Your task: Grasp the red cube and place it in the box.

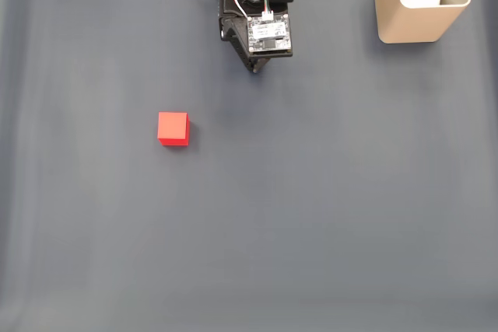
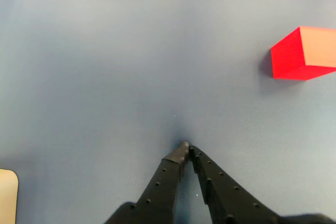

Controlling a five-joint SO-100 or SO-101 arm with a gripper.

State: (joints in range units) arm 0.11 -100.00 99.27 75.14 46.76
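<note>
With its jaws pressed together on nothing, the gripper [image 2: 186, 146] hangs folded near the arm's base, well apart from the red cube [image 1: 173, 128] lying untouched on the grey bench [image 1: 327, 207], while the beige box [image 1: 405, 25] waits in the far corner.

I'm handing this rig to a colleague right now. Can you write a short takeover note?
Claw: shut, empty, tips meeting just above the grey mat.
Red cube: lying free on the mat, left of and below the arm in the fixed view; at the right edge in the wrist view.
Box: upright at the top right of the fixed view, white paper inside, no cube.
Done: nothing yet.
Left: open, reach the cube, grasp, carry, drop in the box.
</note>
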